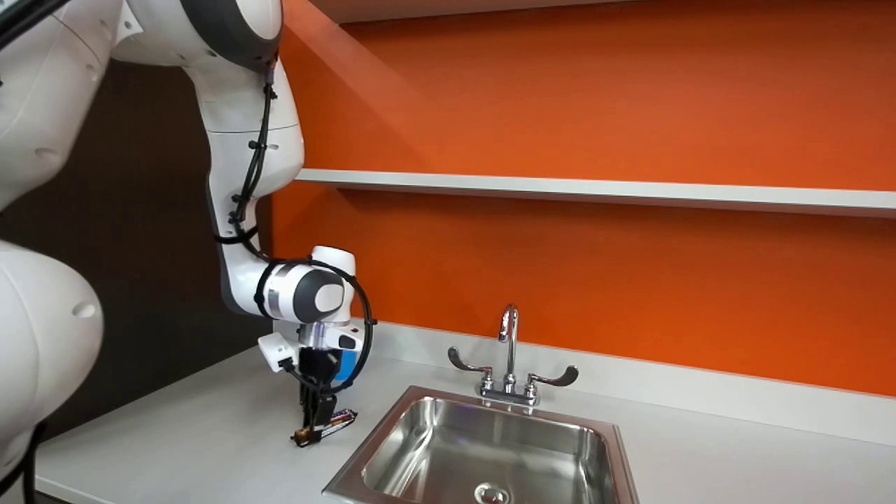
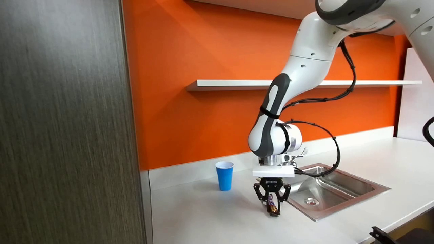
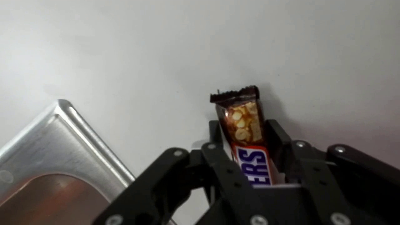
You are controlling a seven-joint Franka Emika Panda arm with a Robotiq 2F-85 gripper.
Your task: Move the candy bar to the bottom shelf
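One jointed robot arm (image 2: 310, 64) had glossy white, rounded segments (image 1: 234, 105) with round caps (image 2: 415, 13). Curved dark-grey panels (image 1: 227, 35) banded its joints. Bundled black cables (image 1: 260, 145) looped outside it, tied at intervals; flat black straps (image 2: 269, 112) circled it. Fittings comprised a silvery metal collar (image 2: 271, 160) and a white rectangular block (image 2: 273, 171). The matt-black two-fingered gripper (image 2: 273, 207) bore round silvery screws (image 3: 258, 220) and small white lettering (image 2: 271, 182).

cup (image 2: 224, 179) on cntr (image 2: 193, 217) nr sink (image 1: 378, 441)
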